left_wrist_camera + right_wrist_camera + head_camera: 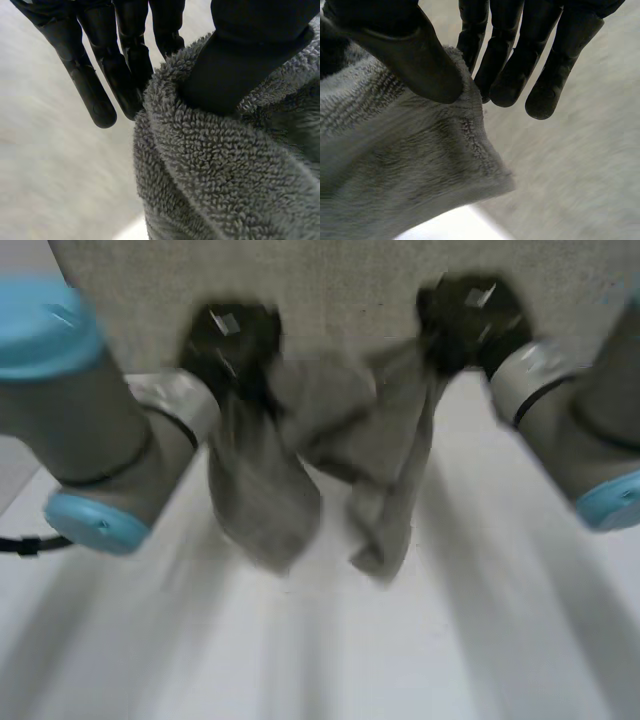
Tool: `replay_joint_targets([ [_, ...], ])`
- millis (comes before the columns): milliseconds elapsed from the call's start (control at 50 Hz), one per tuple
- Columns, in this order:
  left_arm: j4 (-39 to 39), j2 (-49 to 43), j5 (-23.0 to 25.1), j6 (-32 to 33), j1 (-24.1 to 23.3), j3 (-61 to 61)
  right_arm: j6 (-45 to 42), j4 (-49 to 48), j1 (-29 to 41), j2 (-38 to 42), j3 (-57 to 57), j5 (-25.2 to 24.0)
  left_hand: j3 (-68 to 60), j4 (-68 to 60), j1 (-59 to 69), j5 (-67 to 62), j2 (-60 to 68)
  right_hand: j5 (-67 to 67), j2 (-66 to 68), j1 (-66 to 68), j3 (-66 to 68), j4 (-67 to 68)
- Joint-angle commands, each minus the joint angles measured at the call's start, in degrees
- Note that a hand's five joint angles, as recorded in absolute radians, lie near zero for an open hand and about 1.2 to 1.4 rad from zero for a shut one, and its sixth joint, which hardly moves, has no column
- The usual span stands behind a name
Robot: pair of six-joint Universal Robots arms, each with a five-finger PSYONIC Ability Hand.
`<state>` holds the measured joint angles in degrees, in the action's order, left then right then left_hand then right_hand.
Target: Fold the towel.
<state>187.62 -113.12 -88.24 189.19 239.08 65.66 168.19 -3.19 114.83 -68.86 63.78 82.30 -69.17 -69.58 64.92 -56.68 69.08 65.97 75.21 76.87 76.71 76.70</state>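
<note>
A grey towel (330, 455) hangs in the air between my two hands, sagging in the middle with two folds drooping toward the white table (330, 660). My left hand (232, 345) holds the towel's left upper corner; in the left wrist view its thumb (235, 70) presses the fluffy towel (215, 170) against the fingers (125, 75). My right hand (470, 320) holds the right upper corner; in the right wrist view the thumb (415, 60) pinches the towel (395, 160) against the fingers (515, 65).
A beige panel (340, 285) stands behind the hands at the table's far side. My two arms (90, 440) reach in from either side.
</note>
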Motion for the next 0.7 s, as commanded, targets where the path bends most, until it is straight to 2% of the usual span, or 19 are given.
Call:
replay_joint_targets([
  [20, 5.8, 10.6, -8.0, -14.2, 1.7, 6.1, 3.7, 0.6, -4.1, -8.5, 4.9, -1.0, -10.8, -10.4, 15.1, -13.3, 10.9, 4.0, 4.8, 3.1, 3.3, 3.3],
  [40, 5.9, 11.9, -7.5, -15.7, 1.8, 10.2, 3.7, 0.6, -4.1, -8.5, 4.9, -1.0, -10.8, -10.4, 15.1, -13.3, 10.9, 4.0, 4.8, 3.1, 3.3, 3.3],
  [80, 6.0, 12.7, -6.7, -16.0, 1.8, 15.1, -1.8, 3.9, -4.5, -10.4, 10.7, -5.6, -10.8, -10.4, 15.1, -13.3, 10.9, 4.0, 4.8, 3.1, 3.3, 3.3],
  [140, 6.4, 14.1, -4.0, -15.7, 1.7, 25.3, -6.0, 5.4, -4.4, -11.0, 13.9, -8.3, -10.8, -10.4, 15.1, -13.3, 10.9, 4.0, 4.8, 3.1, 3.3, 3.3],
  [180, 6.6, 14.1, -2.1, -15.6, 1.6, 29.9, -15.8, 8.4, -4.4, -11.1, 20.4, -11.6, -10.8, -10.4, 15.1, -13.3, 10.9, 4.0, 4.8, 3.1, 3.3, 3.3],
  [200, 6.7, 13.8, -0.3, -15.6, 1.7, 34.0, -15.9, 8.5, -4.4, -11.1, 20.4, -11.6, -10.8, -10.4, 15.1, -13.3, 10.9, 4.0, 4.8, 3.1, 3.3, 3.3],
  [220, 6.7, 13.4, 1.7, -15.6, 1.6, 37.4, -20.8, 9.9, -4.4, -10.8, 23.5, -12.0, -10.8, -10.4, 15.1, -13.3, 10.9, 4.0, 4.8, 3.1, 3.3, 3.3],
  [240, 6.7, 13.4, 1.8, -15.6, 1.6, 37.4, -25.2, 11.2, -4.5, -10.3, 26.0, -11.9, -10.8, -10.4, 15.1, -13.3, 10.9, 4.0, 4.8, 3.1, 3.3, 3.3],
  [260, 6.4, 12.9, 3.6, -15.6, 1.7, 40.1, -25.3, 11.2, -4.5, -10.3, 26.0, -11.9, -6.7, -6.3, 10.9, -9.2, 6.8, 4.0, 4.8, 3.1, 3.3, 3.3],
  [280, 6.4, 12.9, 3.6, -15.6, 1.7, 40.2, -29.1, 12.1, -4.6, -9.7, 27.9, -11.5, -6.6, -6.2, 10.9, -9.1, 6.7, 4.0, 4.8, 3.1, 3.3, 3.3],
  [320, 4.9, 11.3, 7.6, -15.5, 1.5, 44.2, -31.8, 12.6, -4.8, -8.8, 29.2, -11.2, 3.4, 3.8, 0.9, 0.9, -3.3, 4.0, 4.8, 3.1, 3.3, 3.3],
  [340, 4.9, 11.3, 7.6, -15.5, 1.5, 44.2, -32.7, 12.7, -5.1, -8.0, 30.2, -10.5, 3.4, 3.9, 0.8, 1.0, -3.4, 4.0, 4.8, 3.1, 3.3, 3.3],
  [380, 1.4, 11.5, 12.3, -15.1, 1.4, 46.6, -32.8, 12.7, -5.7, -7.4, 30.8, -9.8, 21.7, 22.1, -17.4, 19.2, -21.6, 4.0, 4.8, 3.1, 3.3, 3.3],
  [400, 1.3, 11.5, 12.3, -15.1, 1.4, 46.6, -32.8, 12.7, -6.2, -7.1, 31.1, -9.2, 21.8, 22.2, -17.5, 19.3, -21.7, 4.0, 4.8, 3.1, 3.3, 3.3],
  [420, -1.1, 11.7, 14.1, -14.2, 1.7, 46.5, -32.8, 12.7, -6.2, -7.1, 31.1, -9.2, 31.9, 32.3, -27.7, 29.5, -31.8, 4.0, 4.8, 3.1, 3.3, 3.3],
  [480, -5.8, 13.2, 15.7, -11.2, 1.8, 45.1, -32.7, 12.4, -6.6, -6.6, 31.2, -8.5, 39.6, 40.0, -35.3, 37.1, -39.5, 4.0, 4.8, 3.1, 3.3, 3.3],
  [560, -8.3, 16.1, 15.6, -7.3, 2.9, 42.8, -32.6, 11.0, -7.3, -6.6, 31.3, -8.4, 44.0, 44.4, -39.7, 41.5, -43.9, 4.0, 4.8, 3.1, 3.3, 3.3],
  [600, -8.3, 17.7, 15.7, -4.3, 5.3, 40.2, -32.4, 10.4, -7.6, -6.7, 31.5, -8.3, 44.3, 44.7, -40.1, 41.8, -44.2, 4.0, 4.8, 3.1, 3.3, 3.3],
  [700, -7.4, 17.8, 15.8, -2.9, 6.8, 34.3, -31.2, 8.2, -8.0, -7.0, 32.7, -8.4, 44.3, 44.7, -40.1, 41.8, -44.2, 4.0, 4.8, 3.1, 3.3, 3.3],
])
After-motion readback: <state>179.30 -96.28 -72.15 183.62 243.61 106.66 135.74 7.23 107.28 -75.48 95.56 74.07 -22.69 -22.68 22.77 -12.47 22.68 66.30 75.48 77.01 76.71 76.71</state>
